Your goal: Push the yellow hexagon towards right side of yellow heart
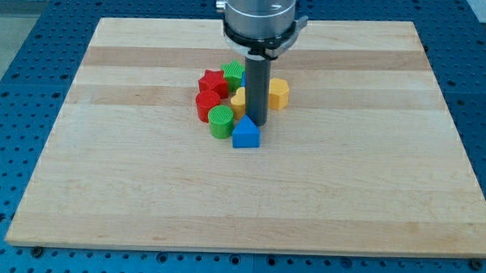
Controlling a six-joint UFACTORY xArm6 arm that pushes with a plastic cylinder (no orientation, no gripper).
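**Tip set down within the block cluster, yellow hexagon at its right**

The pale wooden worktop [347,181] is seen lying on a blue perforated base [12,31]. All blocks are gathered in one tight cluster above the board's centre. The dark rod's lower end, my tip [256,123], is seen standing inside this cluster, just above the blue house-shaped block [245,133].

The yellow hexagon block [278,93] is located just to the view's right of the rod, close to or touching it. The yellow heart block [238,100] is partly hidden behind the rod, at its left. A green ribbed cylinder [221,119] sits left of the blue block; a red block [205,103] and a red star [213,80] lie further left, a green block [233,71] at the top.

No fingers are fitted; their state cannot be told.
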